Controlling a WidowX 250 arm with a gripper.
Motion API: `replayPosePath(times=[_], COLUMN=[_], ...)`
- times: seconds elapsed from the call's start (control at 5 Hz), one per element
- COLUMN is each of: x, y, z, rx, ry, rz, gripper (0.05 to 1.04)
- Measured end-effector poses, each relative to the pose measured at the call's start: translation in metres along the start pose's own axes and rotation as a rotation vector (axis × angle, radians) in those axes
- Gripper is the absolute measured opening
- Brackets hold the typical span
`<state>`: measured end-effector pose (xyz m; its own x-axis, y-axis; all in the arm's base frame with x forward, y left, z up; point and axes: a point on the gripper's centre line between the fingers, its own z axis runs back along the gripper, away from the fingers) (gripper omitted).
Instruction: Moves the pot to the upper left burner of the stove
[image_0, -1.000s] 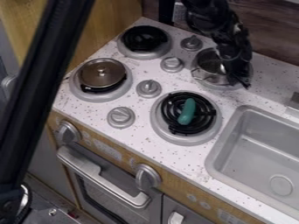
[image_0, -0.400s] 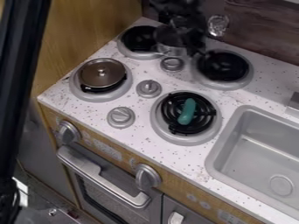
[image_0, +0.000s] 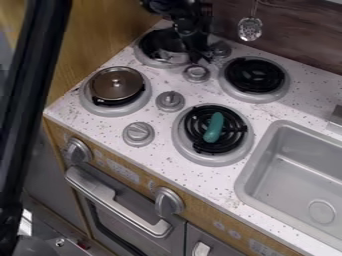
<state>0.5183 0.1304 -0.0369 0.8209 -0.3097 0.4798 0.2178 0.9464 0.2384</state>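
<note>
Hangs down at the top as a black claw (image_0: 196, 50), close against the pot (image_0: 172, 42); cannot tell how far open, or whether gripping anything. Shows the pot within the ring of the upper left burner (image_0: 143, 58) (dark metal over dark coil, so hard to make out), resting or just above, unclear. Probably kept to the pot's right-hand edge to guide or lower without blocking the burner's middle. Includes, farther out, a lidded pan (image_0: 116, 84) on the lower left burner and a green toy (image_0: 214, 127) on the lower right coil, outside the job and best left alone. Compared with one second earlier, has shifted leftward, claw and pot alike, from the upper right burner (image_0: 254, 75).
</note>
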Motion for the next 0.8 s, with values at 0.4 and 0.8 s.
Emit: replayPosePath(times=[0.4,0.8], x=[-0.004,-0.020], y=[0.020,0.005], z=[-0.003,0.007], rx=[0.028,-0.010], ry=[0.003,-0.004], rz=[0.050,0.104], gripper=[0.081,0.277])
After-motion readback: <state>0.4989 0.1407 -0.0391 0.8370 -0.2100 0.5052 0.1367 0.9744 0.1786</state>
